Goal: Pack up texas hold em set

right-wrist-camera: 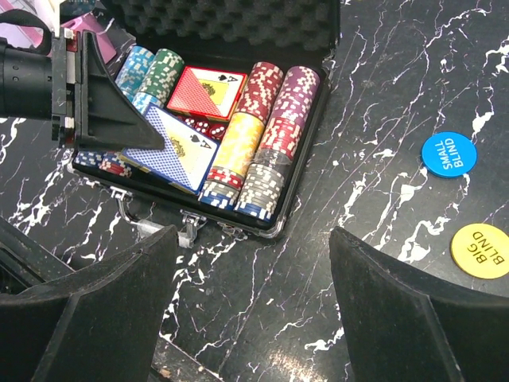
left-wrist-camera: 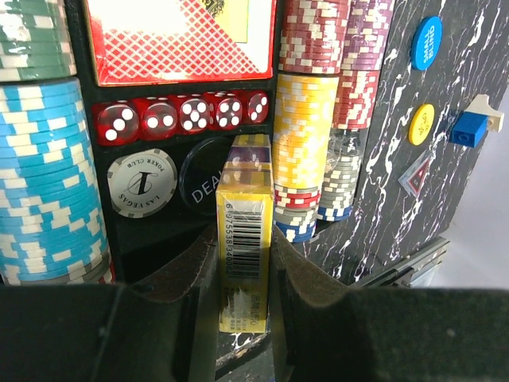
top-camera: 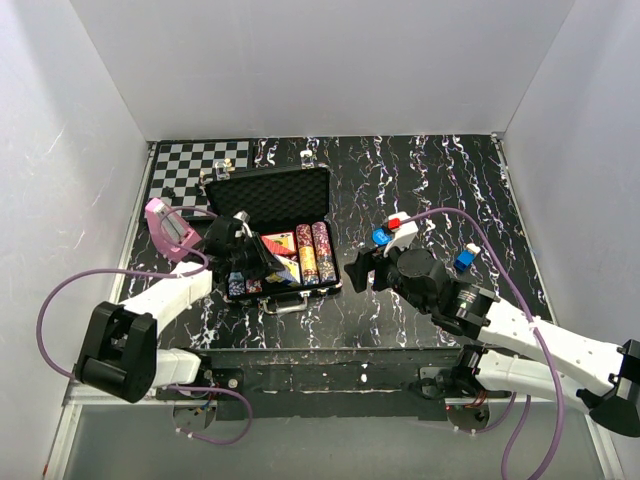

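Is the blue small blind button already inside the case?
No, the small blind button lies on the marbled table right of the open case, beside the yellow big blind button.

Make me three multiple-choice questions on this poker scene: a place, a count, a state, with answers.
1. Where is the Small Blind button? A inside the case; B on the table right of the case; C in the left gripper.
2. How many red dice sit in the case? A three; B four; C five.
3. The left gripper is: A shut on the blue card deck; B open and empty; C shut on a die.
Answers: 1 B, it lies on the table; 2 C, five line up beside the red card deck; 3 A, it clamps the deck.
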Tool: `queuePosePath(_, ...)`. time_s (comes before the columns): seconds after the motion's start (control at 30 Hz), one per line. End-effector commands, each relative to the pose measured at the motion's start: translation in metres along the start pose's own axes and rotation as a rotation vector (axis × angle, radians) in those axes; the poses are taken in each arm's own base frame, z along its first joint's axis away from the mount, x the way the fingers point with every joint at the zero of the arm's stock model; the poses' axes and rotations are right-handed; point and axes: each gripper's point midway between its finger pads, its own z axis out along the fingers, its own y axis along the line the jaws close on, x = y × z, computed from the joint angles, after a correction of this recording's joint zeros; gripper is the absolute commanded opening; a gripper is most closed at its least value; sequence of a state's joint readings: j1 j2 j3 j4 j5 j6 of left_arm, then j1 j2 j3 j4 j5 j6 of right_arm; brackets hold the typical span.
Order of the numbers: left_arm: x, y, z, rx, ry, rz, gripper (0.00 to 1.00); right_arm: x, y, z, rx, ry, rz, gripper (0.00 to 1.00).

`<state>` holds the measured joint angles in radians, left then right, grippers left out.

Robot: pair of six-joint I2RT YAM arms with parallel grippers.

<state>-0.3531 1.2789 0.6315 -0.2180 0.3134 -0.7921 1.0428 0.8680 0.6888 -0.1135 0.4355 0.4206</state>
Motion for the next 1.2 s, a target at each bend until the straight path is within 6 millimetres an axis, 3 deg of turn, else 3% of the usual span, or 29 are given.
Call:
queuePosePath(0.0, 0.015, 0.006, 0.011, -0.012, 0.087, 0.021, 0.00, -0.007, -0.003, -0.004, 0.014, -0.033, 0.026, 0.83)
queuePosePath(0.23, 0.021, 0.017, 0.012, -0.054, 0.116, 0.030, 0.00, -0.006, -0.005, -0.005, 0.020, -0.033, 0.028, 0.83)
queuePosePath(0.4, 0.019, 0.028, 0.001, -0.121, 0.100, 0.076, 0.41, -0.006, -0.005, -0.004, 0.022, -0.033, 0.025, 0.83)
queuePosePath(0.47, 0.014, 0.029, -0.005, -0.143, 0.072, 0.103, 0.64, -0.007, -0.005, -0.004, 0.019, -0.035, 0.025, 0.83)
queuePosePath(0.57, 0.006, 0.024, -0.013, -0.149, 0.049, 0.136, 0.83, -0.006, -0.004, -0.003, 0.020, -0.034, 0.024, 0.83)
queuePosePath(0.97, -0.030, 0.011, -0.048, -0.216, -0.076, 0.244, 0.96, -0.008, -0.003, -0.005, 0.008, -0.038, 0.025, 0.83)
queuePosePath(1.17, -0.029, -0.001, -0.049, -0.158, -0.073, 0.263, 0.97, -0.008, -0.005, -0.005, 0.016, -0.043, 0.022, 0.83)
